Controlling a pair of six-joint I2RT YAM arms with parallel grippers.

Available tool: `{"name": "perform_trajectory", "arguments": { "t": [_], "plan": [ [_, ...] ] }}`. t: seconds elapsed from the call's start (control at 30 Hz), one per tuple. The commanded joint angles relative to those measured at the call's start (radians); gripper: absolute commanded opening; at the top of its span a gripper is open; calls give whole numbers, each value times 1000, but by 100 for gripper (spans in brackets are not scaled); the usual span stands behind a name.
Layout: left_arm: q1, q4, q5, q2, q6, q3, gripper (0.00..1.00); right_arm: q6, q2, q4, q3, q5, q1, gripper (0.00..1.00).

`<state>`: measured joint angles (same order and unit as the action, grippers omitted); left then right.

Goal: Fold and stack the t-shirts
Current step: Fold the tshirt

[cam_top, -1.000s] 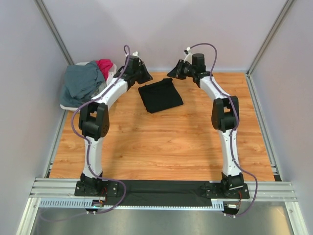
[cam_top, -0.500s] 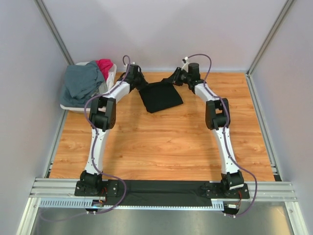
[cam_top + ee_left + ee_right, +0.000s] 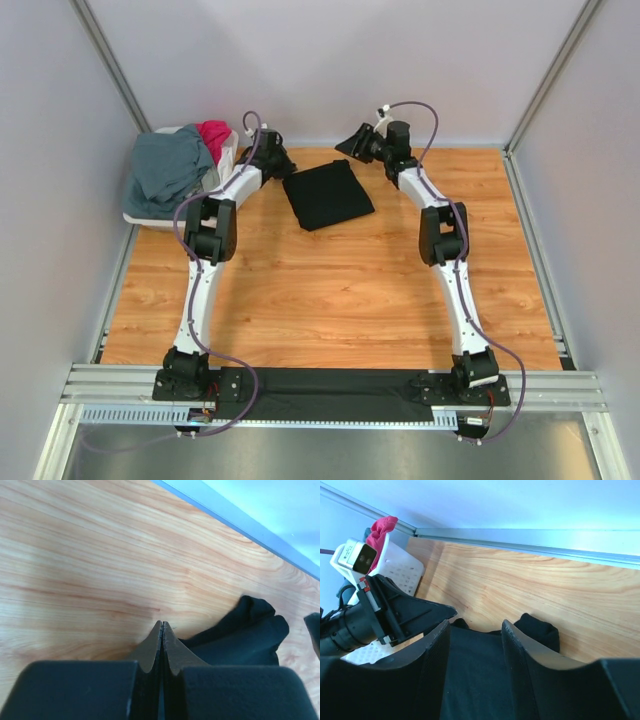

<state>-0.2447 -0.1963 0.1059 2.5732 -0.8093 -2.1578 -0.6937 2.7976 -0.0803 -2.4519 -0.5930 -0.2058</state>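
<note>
Two grippers flank the black t-shirt's [image 3: 328,195] far edge. We see the left gripper [image 3: 161,627] pressed shut on nothing just off its far-left corner, and the right gripper [image 3: 475,625], jaws apart and empty, above its far-right corner. The wooden table [image 3: 330,290] spreads from its near side, and the basket [image 3: 140,215] sits to its left.

One black t-shirt [image 3: 328,196], one grey-blue t-shirt [image 3: 165,168], one magenta t-shirt [image 3: 214,133], one white basket [image 3: 140,217], two grippers [image 3: 286,166] [image 3: 346,148].

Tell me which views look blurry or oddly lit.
Top external: sharp, evenly lit. Left wrist: the left gripper looks soft up close, the table grain crisper. Right wrist: bluish cast on the wall, the right gripper dark and featureless.
</note>
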Motion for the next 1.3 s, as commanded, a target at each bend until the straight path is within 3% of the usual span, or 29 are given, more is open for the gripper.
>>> {"name": "perform_trajectory", "arguments": {
  "t": [0.0, 0.2, 0.37, 0.57, 0.73, 0.93, 1.27],
  "plan": [
    [7, 3, -32, -10, 73, -74, 0, -3, -84, -16, -35, -33, 9, 48],
    [7, -22, 20, -166, 182, -83, 0, 78, -236, 71, 88, -39, 9, 47],
    [-11, 34, 32, -332, 223, 94, 0, 129, -296, 134, 220, -54, 0, 42],
    [-57, 74, 103, -380, 173, 234, 0, 201, -341, 293, 300, -14, -4, 33],
    [-111, 52, 161, -410, 151, 317, 0, 220, -481, 295, 601, 13, -4, 22],
    [-157, 46, 176, -534, 154, 521, 0, 255, -653, 300, 919, 64, -7, 20],
    [-182, -38, 137, -680, 196, 766, 0, 238, -874, 278, 1211, 99, -99, 17]
  ]
}}
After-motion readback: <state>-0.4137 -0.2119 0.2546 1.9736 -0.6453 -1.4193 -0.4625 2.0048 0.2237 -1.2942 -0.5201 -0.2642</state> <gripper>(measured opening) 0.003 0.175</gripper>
